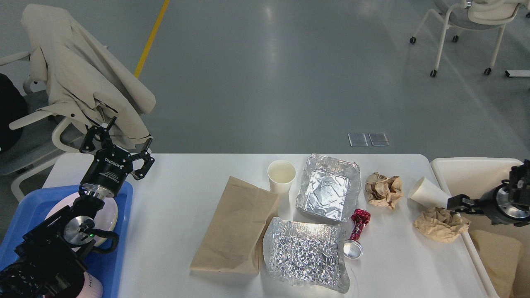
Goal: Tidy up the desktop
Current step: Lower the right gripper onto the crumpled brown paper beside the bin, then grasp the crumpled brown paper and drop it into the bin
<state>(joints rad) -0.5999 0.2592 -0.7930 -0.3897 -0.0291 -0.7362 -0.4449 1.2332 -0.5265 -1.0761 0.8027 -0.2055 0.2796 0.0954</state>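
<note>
The white desktop [186, 186] holds a flat brown paper bag [236, 223], an upright white paper cup [281, 176], a foil tray [329, 188], a crumpled foil sheet [304, 256] and a crushed red can [359, 225]. Two crumpled brown paper balls lie at the right, one [384, 189] beside the foil tray and one [439, 223] at the table's right edge. A white paper cup [426, 192] lies tipped on its side. My left gripper [120, 147] is open and empty above the table's far left corner. My right gripper [453, 203] points mostly down, its tip at the tipped cup's base and the right paper ball.
A blue tray [37, 203] with a pale plate [109, 215] sits at the left under my left arm. A cream bin [476, 169] stands against the table's right edge. A chair draped with a beige coat [83, 74] stands behind the left corner.
</note>
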